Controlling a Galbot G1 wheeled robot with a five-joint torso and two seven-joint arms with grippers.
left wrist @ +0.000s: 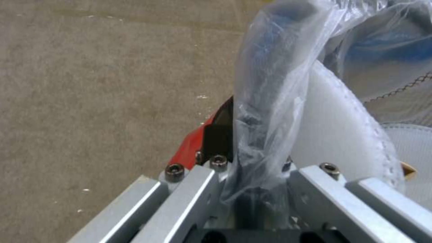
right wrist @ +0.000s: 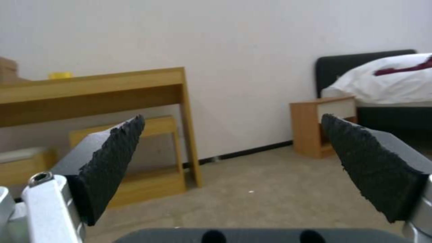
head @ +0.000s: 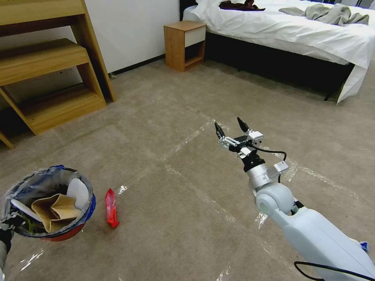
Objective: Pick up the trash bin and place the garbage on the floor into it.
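The floor (head: 164,117) is a beige-brown carpet with shiny tape strips crossing it, and it takes most of the head view. At the far side stands a bed (head: 297,35) with white sheets, and beside it a small wooden nightstand (head: 184,45); at the left there is a wooden worktop (head: 43,8) with shelves below. The right arm reaches forward over the carpet, and the right claw (head: 231,127) is held up in the air, released, with its two black fingers (right wrist: 112,162) wide apart and nothing between them. The trash bin (head: 68,232), with red base and blue upper band, is at the lower left of the head view, near the robot. The left claw (left wrist: 252,162) is clenched on the rim of the bin, through the crinkled plastic bag (left wrist: 274,84) that lines it. Inside the bin lie a tan paper bag (head: 54,210) and a white slipper (head: 78,191). Just beside the bin, on the carpet, lies a red wrapper (head: 111,208), apart from the bin.
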